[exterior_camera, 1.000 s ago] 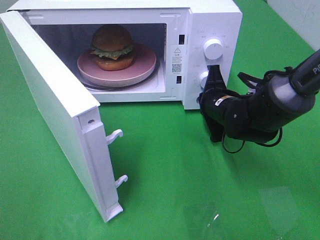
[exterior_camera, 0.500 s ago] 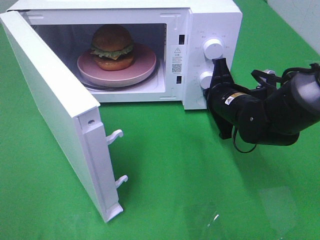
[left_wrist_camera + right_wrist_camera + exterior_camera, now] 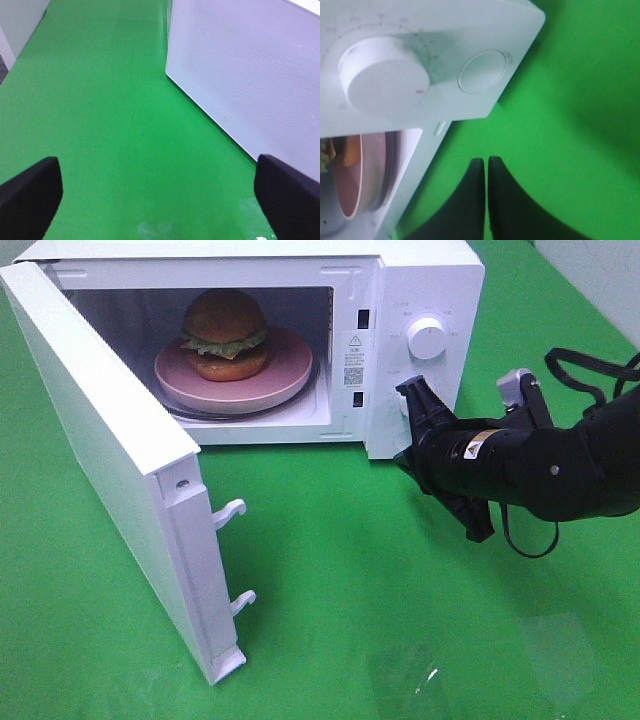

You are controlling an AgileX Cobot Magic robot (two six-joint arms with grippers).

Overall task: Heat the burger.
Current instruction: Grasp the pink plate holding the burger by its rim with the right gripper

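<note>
Two things worry me here. Closest to me, the microwave door (image 3: 110,440) hangs wide open, its latch hooks (image 3: 230,512) sticking out over the green cloth (image 3: 330,580). The left gripper (image 3: 156,162) is spread wide and holds nothing. A white perforated panel (image 3: 250,65) is just beside it, probably that door's outer face.

Further in, the right gripper (image 3: 405,455) has its fingers pressed together, empty, hovering just off the lower corner of the control panel (image 3: 445,300), near a dial (image 3: 382,72) and a round button (image 3: 481,71). Way back inside the microwave (image 3: 430,270), the burger (image 3: 225,332) sits on a pink plate (image 3: 290,365).

My guess: twist a dial with the door open and nothing heats. A sloppy shove on the door could also slide the whole box or leave the hooks unlatched.
</note>
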